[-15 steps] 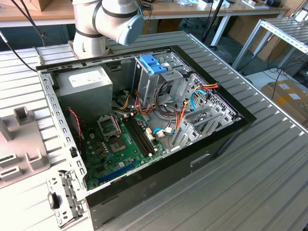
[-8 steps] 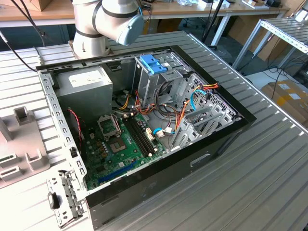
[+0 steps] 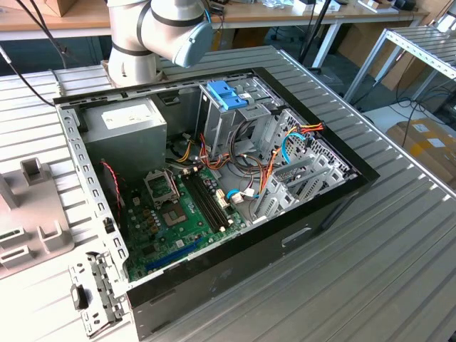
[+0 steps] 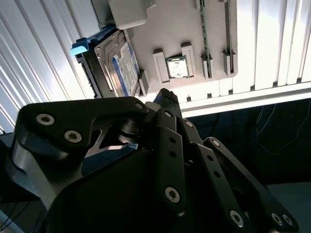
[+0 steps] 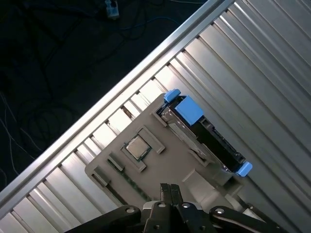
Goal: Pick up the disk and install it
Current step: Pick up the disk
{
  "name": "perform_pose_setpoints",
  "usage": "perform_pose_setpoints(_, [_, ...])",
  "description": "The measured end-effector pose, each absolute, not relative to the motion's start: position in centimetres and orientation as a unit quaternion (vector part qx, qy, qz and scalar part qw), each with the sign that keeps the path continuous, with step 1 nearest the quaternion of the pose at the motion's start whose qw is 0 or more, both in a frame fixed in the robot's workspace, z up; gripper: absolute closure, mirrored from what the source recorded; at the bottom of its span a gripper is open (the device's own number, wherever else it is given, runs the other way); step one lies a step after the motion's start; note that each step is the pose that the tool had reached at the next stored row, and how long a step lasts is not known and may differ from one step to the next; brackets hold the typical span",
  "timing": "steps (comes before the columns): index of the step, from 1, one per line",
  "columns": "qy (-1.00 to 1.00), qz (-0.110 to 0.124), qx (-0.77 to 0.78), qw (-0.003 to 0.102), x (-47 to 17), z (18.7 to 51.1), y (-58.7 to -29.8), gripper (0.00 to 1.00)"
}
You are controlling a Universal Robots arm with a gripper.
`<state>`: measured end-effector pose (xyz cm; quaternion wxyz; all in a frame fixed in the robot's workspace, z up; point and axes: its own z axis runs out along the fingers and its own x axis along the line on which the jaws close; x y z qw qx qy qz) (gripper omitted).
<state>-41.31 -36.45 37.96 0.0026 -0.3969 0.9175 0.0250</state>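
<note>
Gripper hovered over disk in grey holder — jaws closed, empty. Disk looked rigid, weighty, fragile — best held across 2 long edges.

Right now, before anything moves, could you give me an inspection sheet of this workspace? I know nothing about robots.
Surface: ribbed metal table carrying an open computer case.
Job's things: the disk, with blue rails, stands on edge in a grey holder tray; not picked up.
Clutter: a processor chip sits in the same tray; a loose metal bracket lies beside the case.
Grippers: the gripper is shut and empty, hovering over the tray, apart from the disk.
Cables: coloured wire bundles inside the case.
Surroundings: a wooden workbench, a metal rack, a cardboard box.
</note>
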Motion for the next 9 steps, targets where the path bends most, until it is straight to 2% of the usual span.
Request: perform_pose_setpoints(9, [0.904, 0.025, -0.426, 0.002, -41.31, 37.96, -36.45, 0.89])
